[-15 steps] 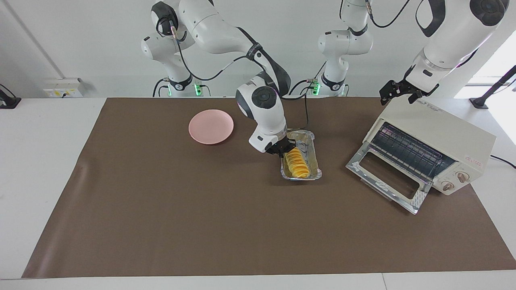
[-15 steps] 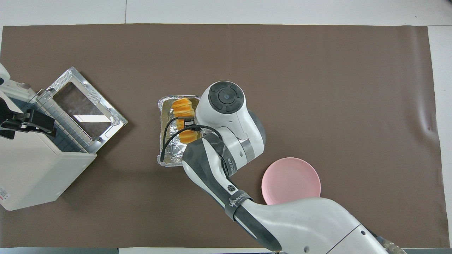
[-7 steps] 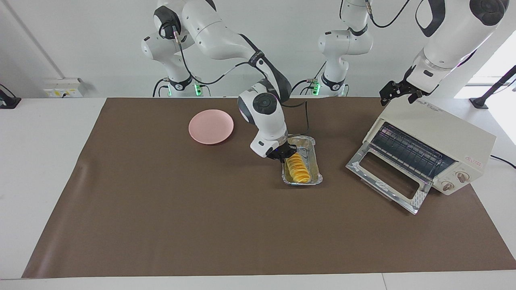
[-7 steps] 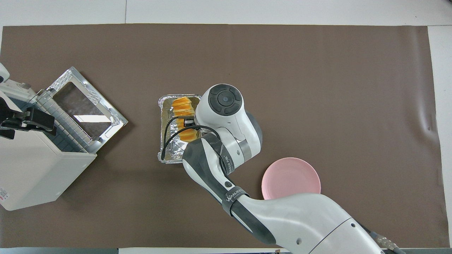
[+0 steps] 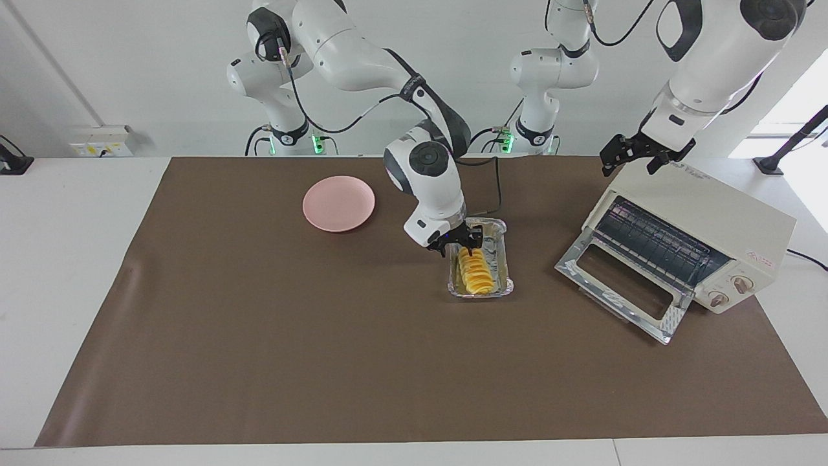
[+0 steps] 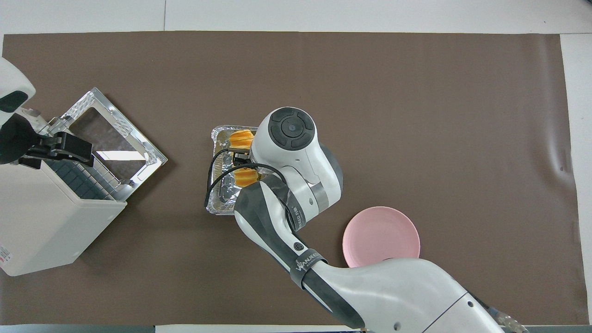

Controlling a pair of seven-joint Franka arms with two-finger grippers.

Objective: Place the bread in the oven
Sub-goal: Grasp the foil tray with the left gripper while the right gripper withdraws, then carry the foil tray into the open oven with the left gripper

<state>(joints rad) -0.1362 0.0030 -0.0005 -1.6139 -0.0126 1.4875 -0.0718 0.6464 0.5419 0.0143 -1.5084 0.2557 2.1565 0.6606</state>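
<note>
The right gripper (image 5: 460, 243) is opening over the bread (image 5: 475, 275) in its foil tray (image 5: 502, 241); the left gripper (image 5: 631, 155), fingers apart, hangs over the open oven (image 5: 711, 217).

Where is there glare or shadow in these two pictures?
Overhead view: a bright white reflection sits on the glass of the oven door, and the foil tray glints; a soft shadow lies beside the oven. Facing view: a window at the left arm's end washes out that corner; the pink plate is evenly lit.
</note>
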